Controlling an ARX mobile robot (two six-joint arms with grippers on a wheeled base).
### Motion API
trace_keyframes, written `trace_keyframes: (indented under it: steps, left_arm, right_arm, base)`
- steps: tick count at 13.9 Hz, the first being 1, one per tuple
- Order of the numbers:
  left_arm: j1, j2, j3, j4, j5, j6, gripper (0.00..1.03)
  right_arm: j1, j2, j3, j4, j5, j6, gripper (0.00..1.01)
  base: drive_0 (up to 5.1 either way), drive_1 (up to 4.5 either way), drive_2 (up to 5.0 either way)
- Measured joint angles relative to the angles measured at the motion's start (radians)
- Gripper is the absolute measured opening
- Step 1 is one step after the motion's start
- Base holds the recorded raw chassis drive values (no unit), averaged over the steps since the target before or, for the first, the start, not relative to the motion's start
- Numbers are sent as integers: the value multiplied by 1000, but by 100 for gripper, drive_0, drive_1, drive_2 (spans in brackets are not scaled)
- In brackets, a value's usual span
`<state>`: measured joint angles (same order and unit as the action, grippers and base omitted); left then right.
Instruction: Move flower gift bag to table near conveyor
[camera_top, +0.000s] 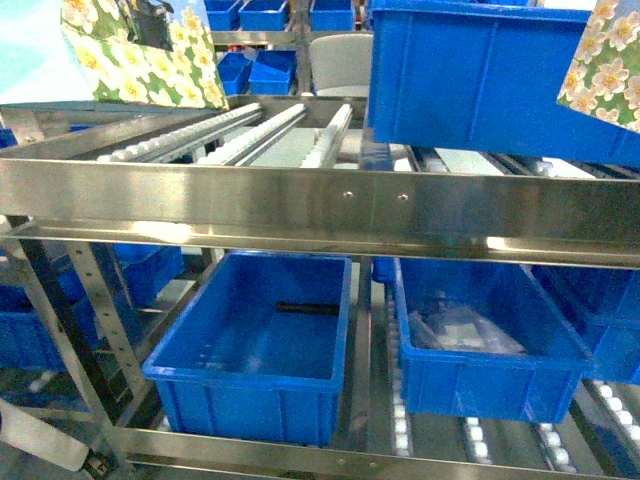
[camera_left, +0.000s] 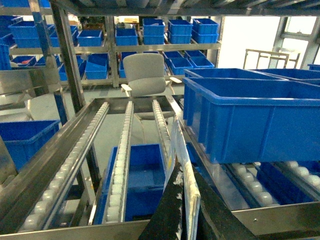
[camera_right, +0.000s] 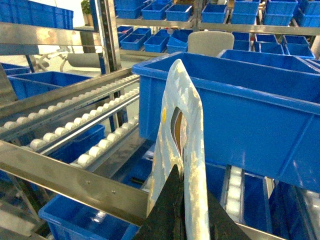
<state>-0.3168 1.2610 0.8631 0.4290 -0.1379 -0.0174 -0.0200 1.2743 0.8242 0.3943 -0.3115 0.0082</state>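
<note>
Our left gripper (camera_left: 182, 220) has its dark jaws closed on the thin upper edge of a white-flowered green paper gift bag (camera_top: 140, 50), which rises just ahead of them. It looks light, flimsy and easily creased, so we judge the stiffer rim by the handle cut-outs the best hold. Our right gripper (camera_right: 177, 207) likewise pinches a flowered bag (camera_right: 177, 150). Beneath both jaws run the steel-railed white-roller conveyor (camera_top: 260, 130) lanes; the large blue plastic bin (camera_top: 480, 70) crowds the right. Part of a white table shows.
</note>
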Motion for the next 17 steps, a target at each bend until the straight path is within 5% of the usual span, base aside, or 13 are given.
trace_keyframes:
  steps: [17]
  left_arm:
    - [0,0,0,-2,0,0,2]
  right_arm:
    - [0,0,0,-1,0,0,2]
  base:
    - [-493,246,246]
